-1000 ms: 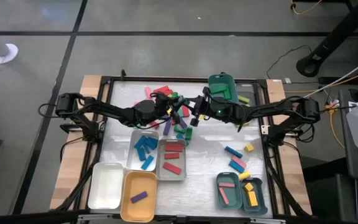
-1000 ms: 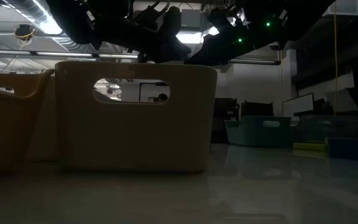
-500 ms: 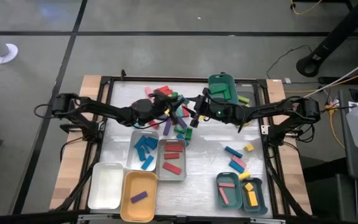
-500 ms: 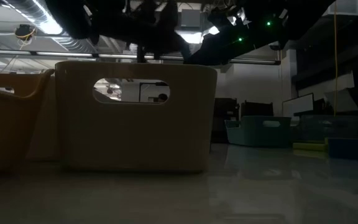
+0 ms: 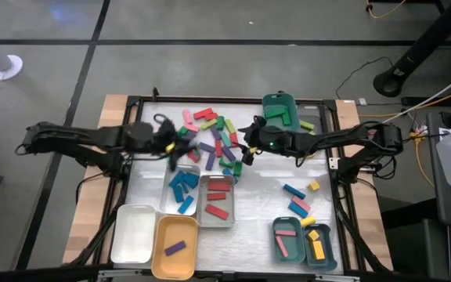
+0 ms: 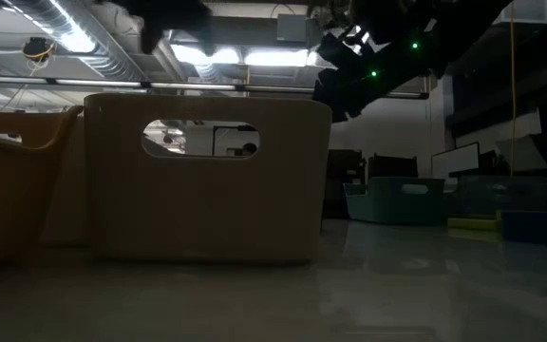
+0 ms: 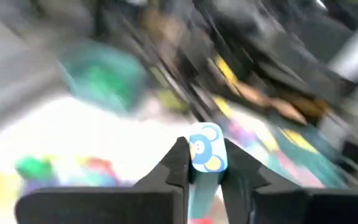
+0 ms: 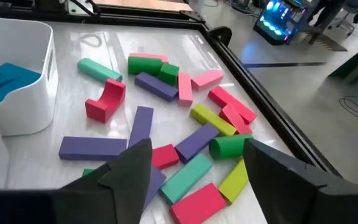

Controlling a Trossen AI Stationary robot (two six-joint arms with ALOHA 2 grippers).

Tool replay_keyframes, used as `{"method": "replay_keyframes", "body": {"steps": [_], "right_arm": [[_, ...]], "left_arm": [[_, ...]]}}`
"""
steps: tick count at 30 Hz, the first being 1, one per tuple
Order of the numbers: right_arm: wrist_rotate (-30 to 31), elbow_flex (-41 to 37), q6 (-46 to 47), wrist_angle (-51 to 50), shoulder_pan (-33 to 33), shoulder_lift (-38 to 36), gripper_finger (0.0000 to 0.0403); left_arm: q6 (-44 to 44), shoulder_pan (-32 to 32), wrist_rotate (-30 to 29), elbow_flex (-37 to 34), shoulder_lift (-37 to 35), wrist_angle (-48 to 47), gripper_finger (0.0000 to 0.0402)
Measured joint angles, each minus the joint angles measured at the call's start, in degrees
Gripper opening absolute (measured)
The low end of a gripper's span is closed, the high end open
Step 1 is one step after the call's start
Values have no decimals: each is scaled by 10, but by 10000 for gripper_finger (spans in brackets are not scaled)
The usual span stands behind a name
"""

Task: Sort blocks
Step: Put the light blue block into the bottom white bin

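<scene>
Two jobs run at once around the loose pile of blocks (image 5: 214, 139). To its left, our left gripper (image 5: 171, 149) has its jaws clamped on a light blue block (image 7: 205, 163), so we judge a carry is in hand; next it needs the empty white tray left of the orange tray. At the pile's right edge, our right gripper (image 5: 248, 151) hangs with jaws apart and nothing between them, due a fresh pick.

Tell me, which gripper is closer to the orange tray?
Left. The left gripper is up-left of the orange tray, above the blue-block tray; the right gripper is farther, over the block pile.
</scene>
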Motion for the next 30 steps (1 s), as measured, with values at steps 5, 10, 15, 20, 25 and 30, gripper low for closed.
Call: {"method": "replay_keyframes", "body": {"steps": [5,10,15,20,25,30], "right_arm": [[0,0,0,20,0,23,237],[0,0,0,40,0,52,233],[0,0,0,42,0,70,232],[0,0,17,45,0,76,232],[1,0,19,68,0,76,232],[7,0,19,75,-4,76,232]], "left_arm": [[-138,-81,130,-16,-51,-161,54],[-288,-165,178,-45,-49,-196,47],[-415,-229,180,-79,-47,-199,56],[-533,-276,187,-110,-47,-202,56],[-651,-317,222,-122,-48,-198,53],[-743,-351,228,-132,-48,-198,70]]}}
